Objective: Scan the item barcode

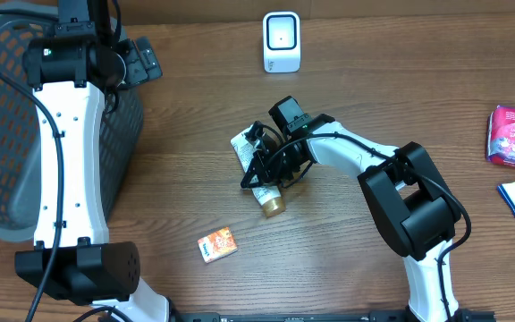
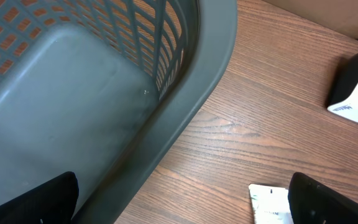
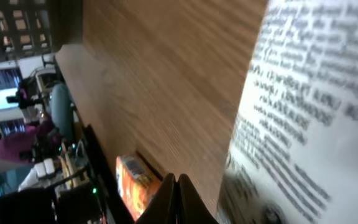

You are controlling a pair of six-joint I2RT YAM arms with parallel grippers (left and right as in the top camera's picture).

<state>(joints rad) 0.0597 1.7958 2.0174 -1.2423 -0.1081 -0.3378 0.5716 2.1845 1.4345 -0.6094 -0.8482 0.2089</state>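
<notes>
Tube, white plastic with bronze cap, lay mid-surface, middle hidden under right gripper. Label print was blurred in wrist view. Right gripper was closed, dark fingertips pressed together, nothing visible between them. Left gripper was spread wide, only tips in frame, above rim of grey latticed plastic basket. White boxy scanner was cut off at left wrist edge. Wood-grain surface.

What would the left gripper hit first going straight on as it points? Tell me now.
Most likely the rim of the grey basket, straight ahead of the open left gripper. Bare wooden table lies just beside it, so depth leaves some doubt.
</notes>
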